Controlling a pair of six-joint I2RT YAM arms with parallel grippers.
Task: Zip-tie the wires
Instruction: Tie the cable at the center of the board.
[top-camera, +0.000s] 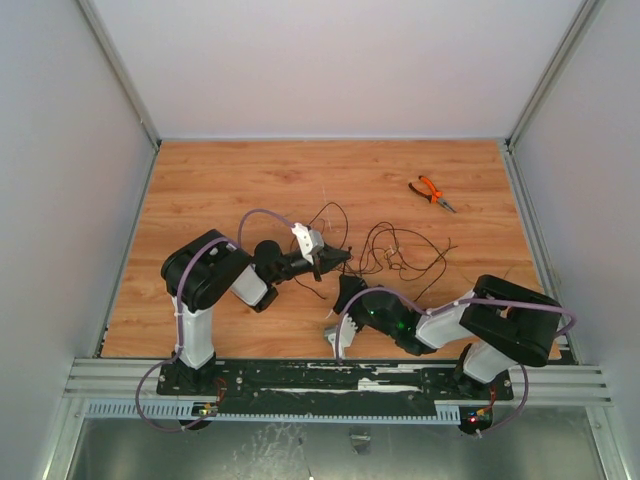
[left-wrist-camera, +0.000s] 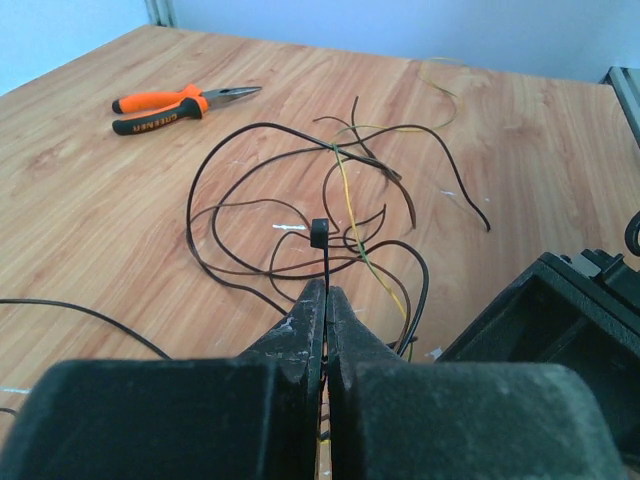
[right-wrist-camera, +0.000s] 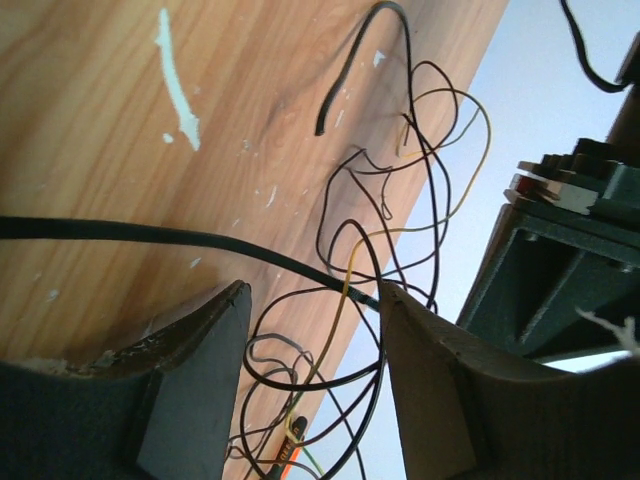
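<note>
Near the pliers (top-camera: 432, 192), on the table (top-camera: 220, 190): wires (top-camera: 398, 250), loose tangle. Left hand (left-wrist-camera: 326, 295) clamped shut on zip tie (left-wrist-camera: 319, 234); right hand (right-wrist-camera: 312, 292) half-open, holding nothing. Likely risk: stray loops escape the tie.

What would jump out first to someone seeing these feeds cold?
A loose tangle of thin dark wires, one yellow strand among them, sprawls across the middle of the wooden table. At its near edge the left gripper is shut on a thin black zip tie that stands upright, and the right gripper is open close beside it. Orange-handled pliers lie apart, toward the far right.
</note>
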